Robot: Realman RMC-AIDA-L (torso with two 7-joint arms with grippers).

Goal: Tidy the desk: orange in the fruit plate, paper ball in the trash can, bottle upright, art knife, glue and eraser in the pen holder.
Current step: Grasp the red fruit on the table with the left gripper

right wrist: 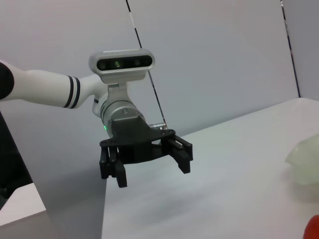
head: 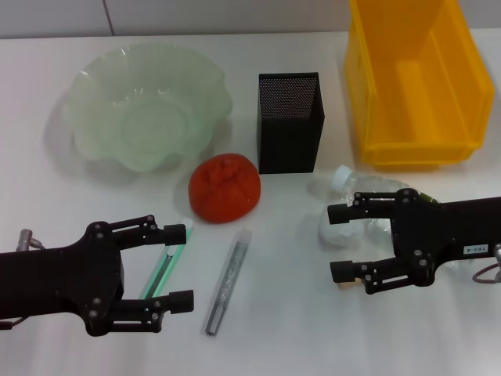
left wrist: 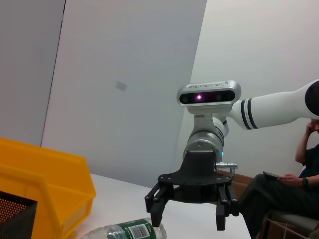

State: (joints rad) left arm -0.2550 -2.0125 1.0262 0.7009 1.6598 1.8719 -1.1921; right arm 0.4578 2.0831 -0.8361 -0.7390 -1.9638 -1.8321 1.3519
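Note:
The orange (head: 224, 188) rests on the desk (head: 297, 337) in front of the pale-green fruit plate (head: 145, 106). The bottle (head: 354, 188) lies on its side, its body partly hidden under my right gripper (head: 338, 243), which hovers open. Seen from above, the white paper ball (head: 332, 229) lies between its fingers, and a bit of the tan eraser (head: 344, 284) peeks out by the nearer finger. My left gripper (head: 180, 266) is open over the mint-green art knife (head: 159, 272). The grey glue (head: 227, 280) lies just right of it. Behind stand the pen holder (head: 290, 121) and the trash can (head: 419, 78).
The left wrist view shows the right gripper (left wrist: 188, 216) open above the desk, the bottle (left wrist: 130, 231), the trash can (left wrist: 45, 189) and the pen holder (left wrist: 15, 219). In the right wrist view, the left gripper (right wrist: 149, 167) stands open. A person (left wrist: 294, 189) sits beyond the desk.

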